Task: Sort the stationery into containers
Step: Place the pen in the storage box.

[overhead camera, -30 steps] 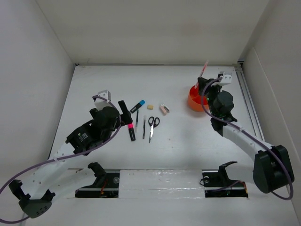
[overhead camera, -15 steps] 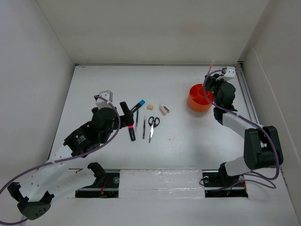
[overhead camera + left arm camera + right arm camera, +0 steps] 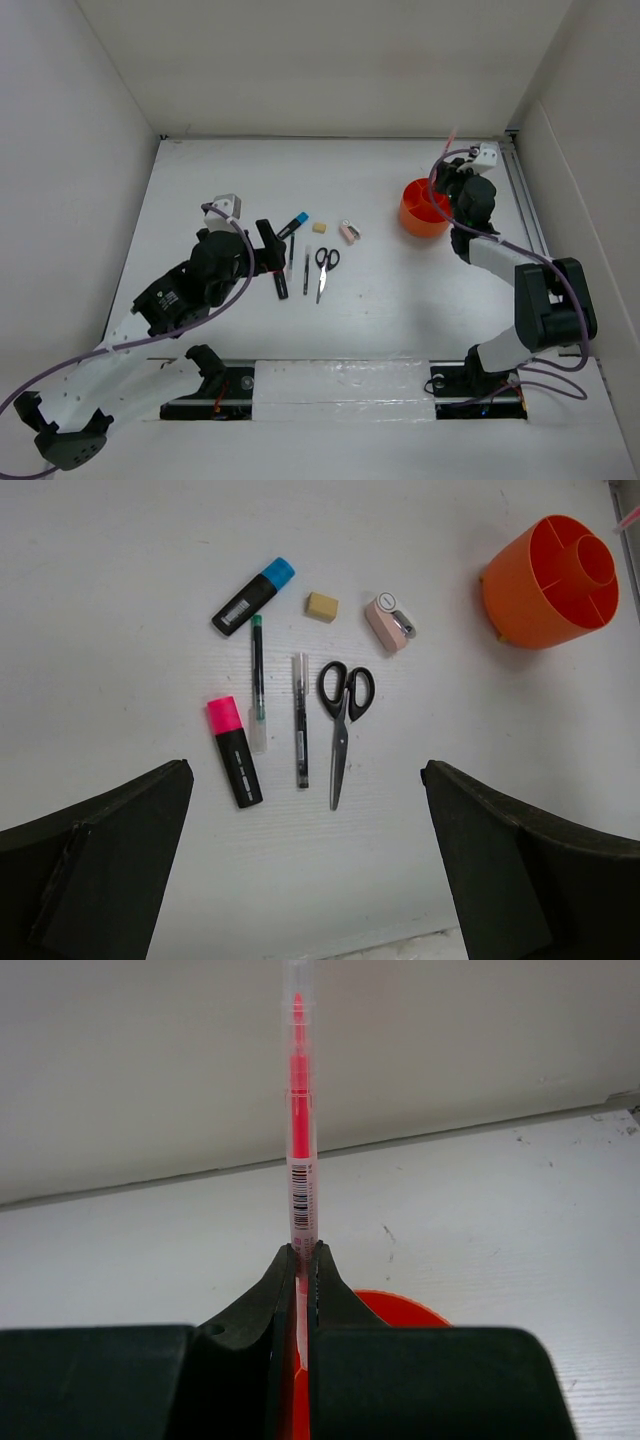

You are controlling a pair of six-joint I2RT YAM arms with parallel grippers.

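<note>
My right gripper [image 3: 304, 1256] is shut on the pink pencil [image 3: 299, 1110], which stands upright between the fingers just over the orange tub [image 3: 400, 1310]. From above, the tub [image 3: 423, 208] sits far right with the right gripper [image 3: 452, 176] at its right rim. My left gripper [image 3: 270, 245] is open and empty, near the pink-and-black highlighter [image 3: 235, 751]. Two thin dark pens [image 3: 257, 670] [image 3: 301, 720], black-handled scissors [image 3: 342, 715], blue-capped marker [image 3: 252, 596], cream eraser [image 3: 321, 606] and pinkish-beige piece [image 3: 388, 622] lie on the table.
White walls close in the table at the back and both sides. A metal rail [image 3: 525, 215] runs along the right edge beside the tub. The tub also shows in the left wrist view [image 3: 548, 580], with inner dividers.
My right gripper moved down and slightly right at the tub, carrying the pink pencil. My left gripper shifted slightly right toward the highlighter.
</note>
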